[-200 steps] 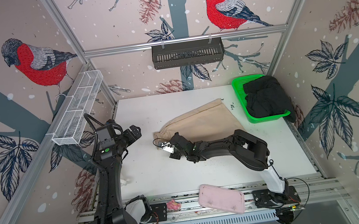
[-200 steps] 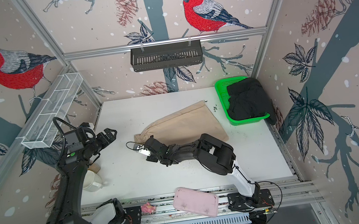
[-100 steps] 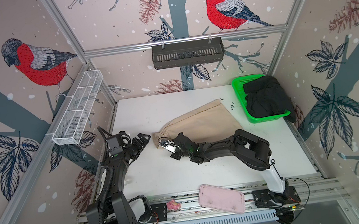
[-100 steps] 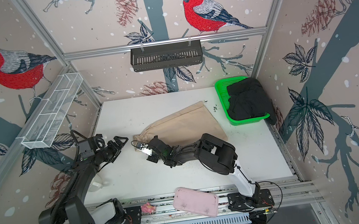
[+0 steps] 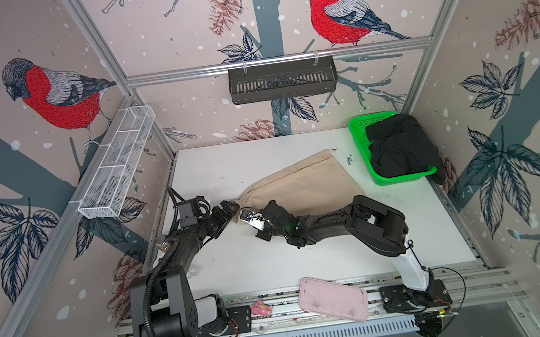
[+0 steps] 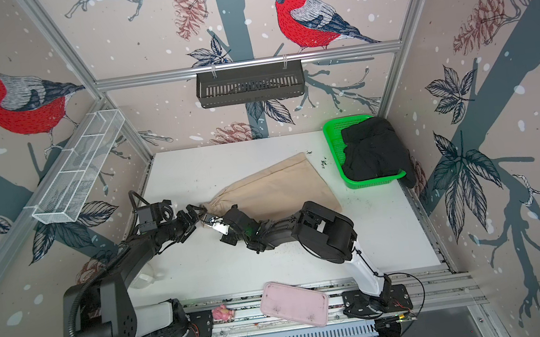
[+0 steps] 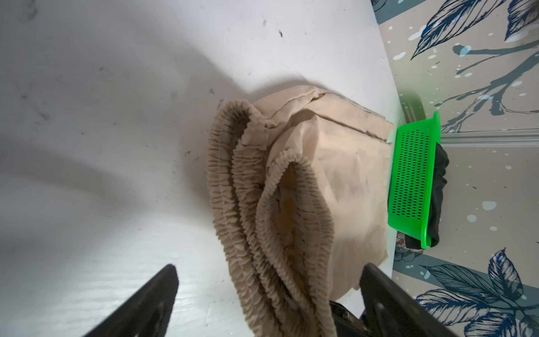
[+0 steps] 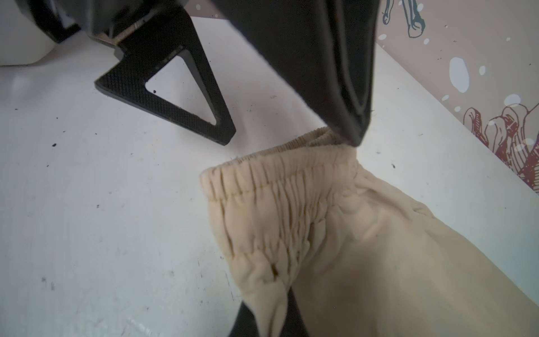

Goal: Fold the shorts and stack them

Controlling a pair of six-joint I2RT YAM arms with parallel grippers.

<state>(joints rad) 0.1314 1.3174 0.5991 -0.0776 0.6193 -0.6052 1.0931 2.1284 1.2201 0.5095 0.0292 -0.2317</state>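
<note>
The right tool [image 5: 245, 215] is clamped on the waistband of the beige shorts [image 5: 302, 186] toward the left edge of the desk [image 5: 273, 263]; the left tool [image 5: 230, 209] is spread apart around it

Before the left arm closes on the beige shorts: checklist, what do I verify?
1. Right gripper shut on beige shorts at the waistband: ok.
2. Left gripper jaws open: ok.
3. Waistband between the left jaws: ok in the left wrist view.
4. How many waistband layers they would catch: cannot tell.
5. Beige shorts lying flat: not ok, the waistband is bunched in folds.
6. Black shorts folded: not ok, heaped in the green basket.
</note>
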